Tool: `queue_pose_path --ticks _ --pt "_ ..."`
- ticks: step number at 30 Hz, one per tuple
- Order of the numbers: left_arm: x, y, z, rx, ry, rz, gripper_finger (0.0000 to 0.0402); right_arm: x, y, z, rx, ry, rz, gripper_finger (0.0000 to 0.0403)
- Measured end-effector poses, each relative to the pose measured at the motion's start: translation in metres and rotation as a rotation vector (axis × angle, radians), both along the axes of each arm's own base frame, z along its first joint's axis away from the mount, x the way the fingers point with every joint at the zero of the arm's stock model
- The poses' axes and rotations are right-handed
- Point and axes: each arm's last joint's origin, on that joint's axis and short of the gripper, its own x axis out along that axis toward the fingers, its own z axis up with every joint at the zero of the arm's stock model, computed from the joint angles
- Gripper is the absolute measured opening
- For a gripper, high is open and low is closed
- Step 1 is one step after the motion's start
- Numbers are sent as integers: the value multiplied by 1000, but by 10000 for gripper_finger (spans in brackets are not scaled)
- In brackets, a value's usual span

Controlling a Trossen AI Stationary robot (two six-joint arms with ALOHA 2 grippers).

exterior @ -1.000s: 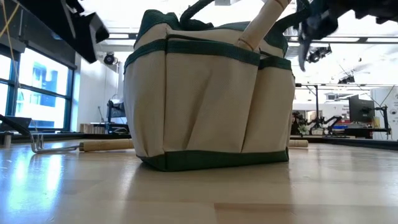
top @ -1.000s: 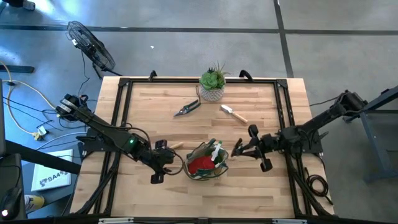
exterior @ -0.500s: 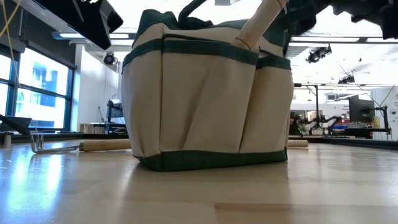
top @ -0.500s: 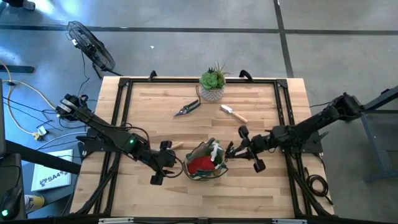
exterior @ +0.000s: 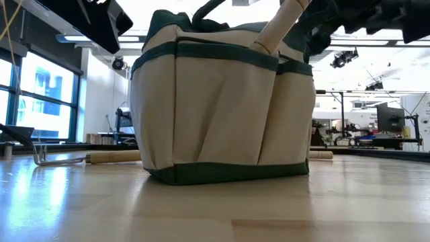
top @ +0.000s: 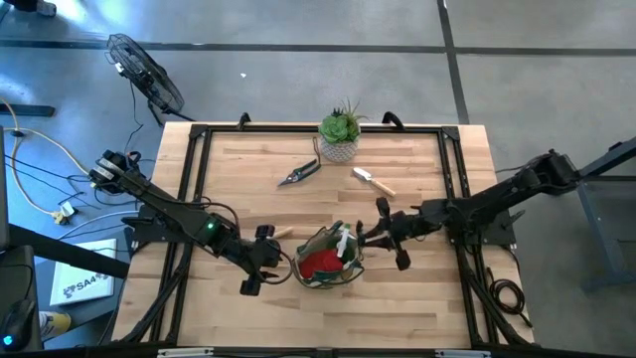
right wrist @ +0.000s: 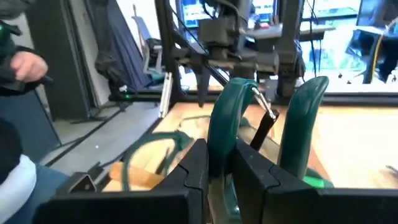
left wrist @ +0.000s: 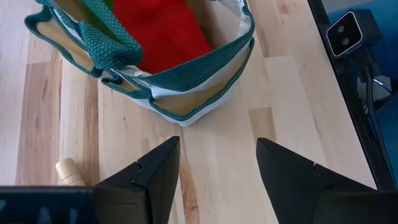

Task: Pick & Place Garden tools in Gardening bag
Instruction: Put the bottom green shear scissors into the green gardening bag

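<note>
Right claw (top: 370, 235), pinching green-handled shears (right wrist: 261, 124), has moved left to the gardening bag (top: 328, 261) rim at desk's near middle; drop likely next; left claw (top: 266, 261) spread beside bag.

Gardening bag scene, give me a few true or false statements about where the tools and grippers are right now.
1. The gardening bag holds a red piece. True.
2. The right gripper is empty. False: it is shut on green-handled shears.
3. The left gripper is open. True.
4. The potted plant is inside the bag. False: it stands at the table's far edge.
5. Pruning shears lie on the table. True.
</note>
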Motion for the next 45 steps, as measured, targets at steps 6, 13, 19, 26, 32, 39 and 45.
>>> queue_pose_path --ticks 6,13,19,26,32,39,45 --pt "0 0 0 0 3 0 206 8 -8 -10 12 43 -1 35" --pt "0 0 0 -13 9 -8 206 15 -19 -25 67 152 -101 35" --pt "0 0 0 -15 11 -10 206 15 -20 -28 61 168 -126 35" --pt "0 0 0 -13 10 -13 206 16 -19 -27 66 158 -115 35" --pt "0 0 0 -12 10 -12 206 16 -18 -22 68 113 -27 35" --pt "0 0 0 -13 8 -12 206 22 -28 -35 111 190 51 35" --pt "0 -1 0 -16 5 -12 206 29 -28 -44 138 183 136 35"
